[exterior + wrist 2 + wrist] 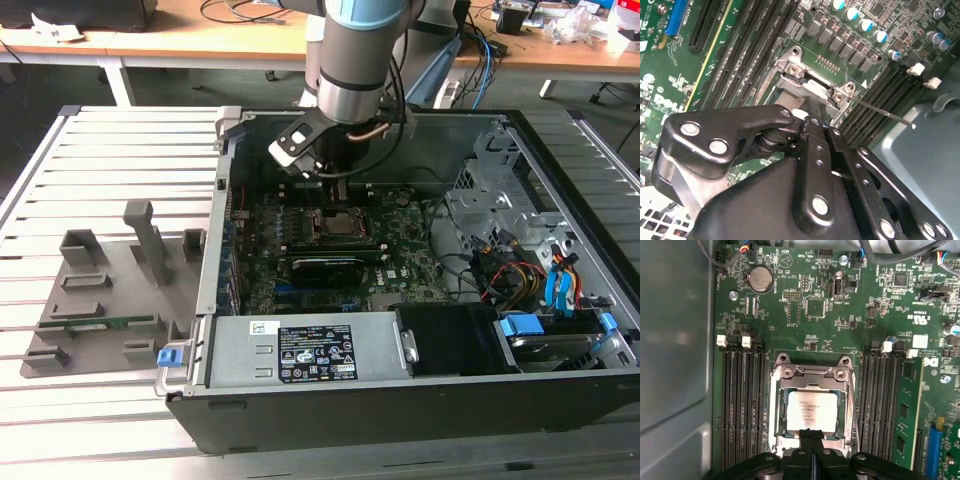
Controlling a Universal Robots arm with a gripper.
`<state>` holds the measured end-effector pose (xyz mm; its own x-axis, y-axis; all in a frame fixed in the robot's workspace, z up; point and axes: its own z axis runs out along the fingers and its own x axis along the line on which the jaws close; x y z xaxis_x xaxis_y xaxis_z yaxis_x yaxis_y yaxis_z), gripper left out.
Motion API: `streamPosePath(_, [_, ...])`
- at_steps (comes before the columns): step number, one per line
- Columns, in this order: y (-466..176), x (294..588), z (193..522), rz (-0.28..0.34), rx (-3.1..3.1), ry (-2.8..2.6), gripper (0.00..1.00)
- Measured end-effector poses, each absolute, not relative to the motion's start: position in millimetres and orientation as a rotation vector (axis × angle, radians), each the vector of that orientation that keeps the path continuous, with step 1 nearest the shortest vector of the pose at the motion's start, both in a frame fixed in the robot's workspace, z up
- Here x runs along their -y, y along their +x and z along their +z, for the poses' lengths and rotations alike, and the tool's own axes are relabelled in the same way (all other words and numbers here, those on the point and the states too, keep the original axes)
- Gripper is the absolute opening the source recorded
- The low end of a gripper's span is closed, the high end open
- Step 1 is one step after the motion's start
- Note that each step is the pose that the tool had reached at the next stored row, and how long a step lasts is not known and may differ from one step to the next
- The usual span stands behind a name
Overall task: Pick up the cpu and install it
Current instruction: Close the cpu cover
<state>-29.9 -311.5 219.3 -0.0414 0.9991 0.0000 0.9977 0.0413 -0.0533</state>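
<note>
The black gripper [812, 433] has its two fingers pressed together, with nothing between, at the edge of the small silvery square cpu [811, 409], which lies in a grey metal frame [812, 371].

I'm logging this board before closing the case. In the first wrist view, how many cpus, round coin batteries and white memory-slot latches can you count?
cpu: 1
coin battery: 1
white slot latches: 4
Total: 6
</note>
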Motion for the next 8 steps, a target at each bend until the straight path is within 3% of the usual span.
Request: streamPosePath(8, [-34.8,311.5,206.6,0.06,2.24,-2.149,0.11])
